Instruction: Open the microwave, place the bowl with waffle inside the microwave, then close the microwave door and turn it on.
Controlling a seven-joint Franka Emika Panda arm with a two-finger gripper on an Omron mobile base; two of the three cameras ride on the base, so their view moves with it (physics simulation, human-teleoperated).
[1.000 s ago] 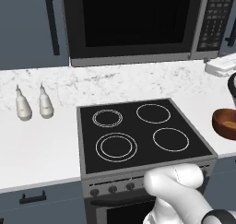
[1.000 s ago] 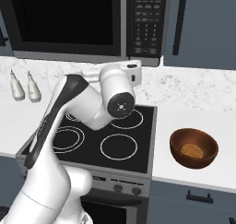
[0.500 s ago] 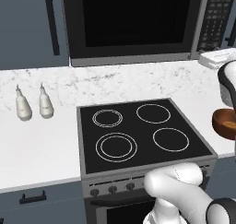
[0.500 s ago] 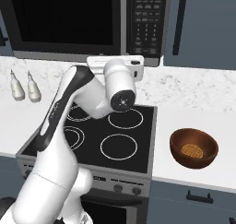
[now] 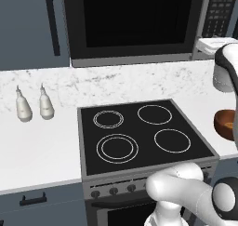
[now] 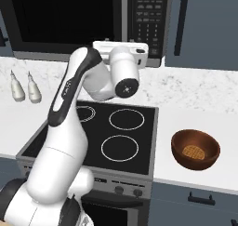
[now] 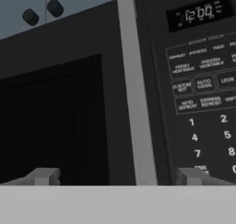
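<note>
The microwave (image 5: 135, 25) hangs above the stove with its dark glass door (image 7: 60, 121) shut. Its grey vertical handle (image 7: 136, 103) stands close in front of my hand, and the keypad (image 7: 203, 108) lies to the right of it. My gripper (image 7: 115, 177) is open, its fingertips (image 7: 44, 176) spread wide on either side of the handle and holding nothing. From the right base, my white hand (image 6: 122, 50) is level with the microwave's lower edge (image 6: 69, 56). The reddish-brown bowl (image 6: 195, 149) with a waffle (image 6: 193, 151) rests on the counter right of the stove, far below the hand.
A black four-ring stovetop (image 5: 139, 132) lies under the arm, with oven knobs (image 5: 114, 191) on its front. Two small pale bottles (image 5: 23, 106) (image 5: 45, 104) stand on the marble counter at the left. Blue cabinets (image 6: 204, 25) flank the microwave.
My hand has risen and swung closer to the microwave's front, near the handle. The bowl and the door have not moved.
</note>
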